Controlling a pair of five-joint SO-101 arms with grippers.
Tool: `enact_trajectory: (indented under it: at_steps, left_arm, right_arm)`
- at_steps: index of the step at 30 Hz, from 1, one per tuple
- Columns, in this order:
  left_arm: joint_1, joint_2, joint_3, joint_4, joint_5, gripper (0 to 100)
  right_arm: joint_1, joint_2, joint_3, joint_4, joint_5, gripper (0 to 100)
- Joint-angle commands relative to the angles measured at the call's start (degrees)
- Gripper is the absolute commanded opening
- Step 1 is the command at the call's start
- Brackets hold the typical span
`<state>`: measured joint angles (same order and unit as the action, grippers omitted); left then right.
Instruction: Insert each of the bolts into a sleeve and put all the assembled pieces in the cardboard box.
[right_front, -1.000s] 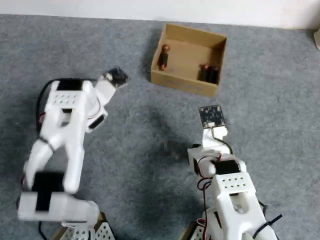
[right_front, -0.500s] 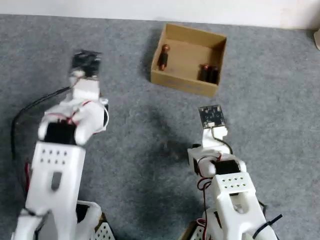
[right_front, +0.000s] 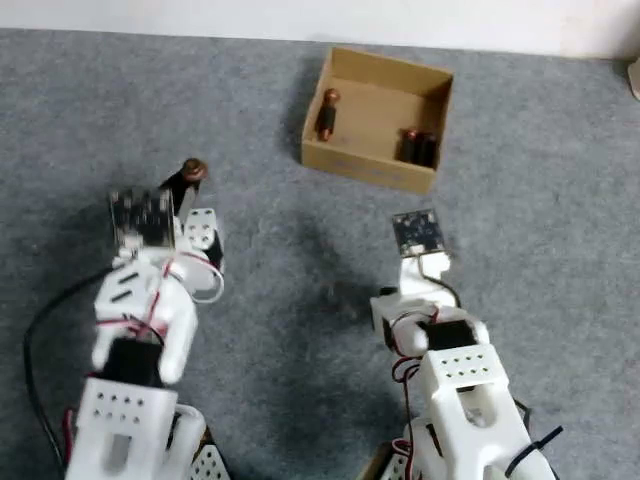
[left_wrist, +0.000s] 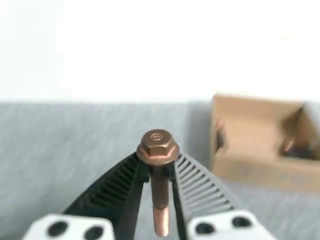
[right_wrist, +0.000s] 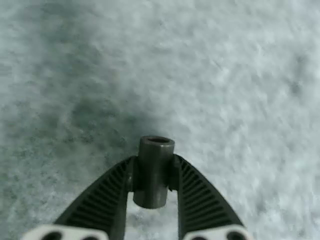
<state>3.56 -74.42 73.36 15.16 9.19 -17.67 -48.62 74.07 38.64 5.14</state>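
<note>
My left gripper (left_wrist: 156, 165) is shut on a copper bolt (left_wrist: 158, 175), its hex head at the fingertips and the shank pointing back between the fingers. From above, that bolt (right_front: 190, 172) sticks out past the left arm at the table's left. My right gripper (right_wrist: 154, 172) is shut on a dark sleeve (right_wrist: 154, 167), held over the grey carpet with its open bore facing away from the wrist. The right arm (right_front: 425, 290) stands right of centre. The cardboard box (right_front: 350, 160) sits at the back, holding an assembled piece (right_front: 327, 113) by its left wall and two more (right_front: 420, 146) at its right.
Grey carpet (right_front: 290, 260) covers the table between the two arms and in front of the box. A white wall runs along the far edge. The box (left_wrist: 265, 145) lies ahead of the left gripper, off to one side.
The left arm has lifted, with only a small move sideways or along the table, now showing the bolt at its tip. The right arm has barely shifted.
</note>
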Motion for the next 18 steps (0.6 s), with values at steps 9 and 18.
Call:
enact_trajectory:
  at_steps: [9,18]
  left_arm:
    - [6.5,-11.1,2.0,-3.4,19.8,1]
    - [2.2,-11.4,3.0,2.5,37.5,1]
  right_arm:
    - [-9.8,-1.3,-0.3,-15.7,6.3,0.4]
    - [-12.2,-1.3,-0.2,-21.8,6.2,0.4]
